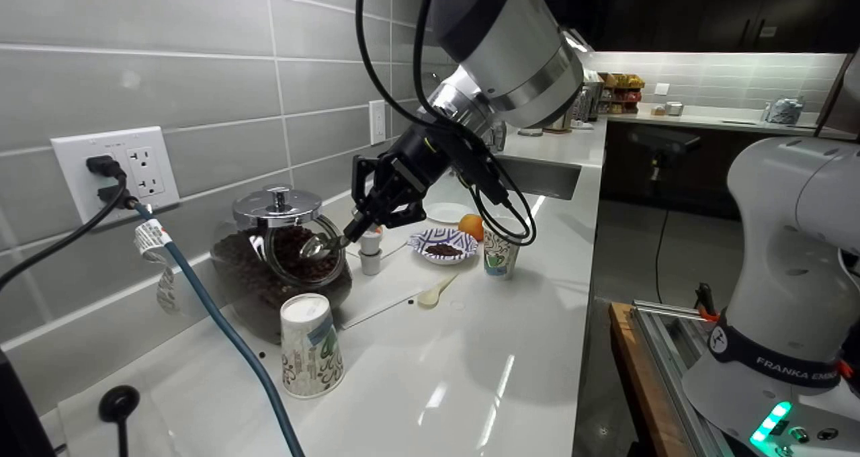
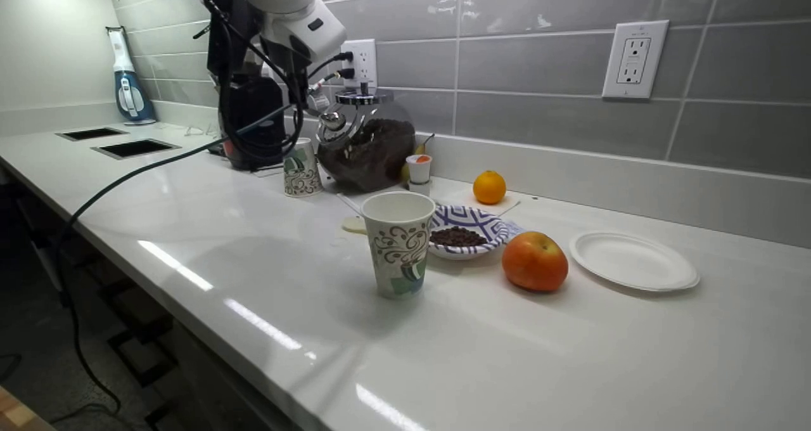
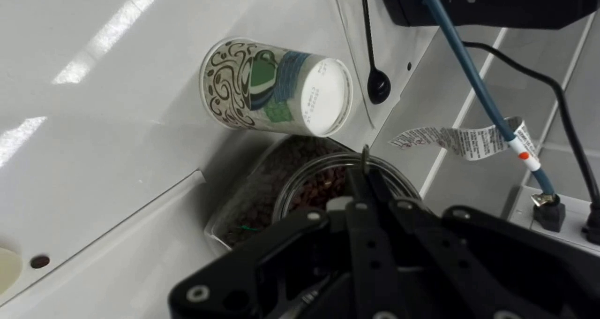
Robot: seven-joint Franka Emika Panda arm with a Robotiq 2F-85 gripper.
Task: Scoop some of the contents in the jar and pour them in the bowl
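Gripper (image 1: 353,230) clamped on metal spoon (image 1: 316,246) at mouth of jar (image 1: 247,277); inside or outside, not determinable. Dark beans (image 1: 443,250) in jar and bowl (image 2: 485,222).

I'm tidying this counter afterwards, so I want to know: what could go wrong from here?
The metal spoon, held in the gripper close to the mouth of the glass jar, might knock against the glass. A scoop carried to the patterned bowl could clip the small stacked tubs, which stand between in both exterior views. The upside-down paper cup, close beside the glass jar, may topple if the gripper swings low there.
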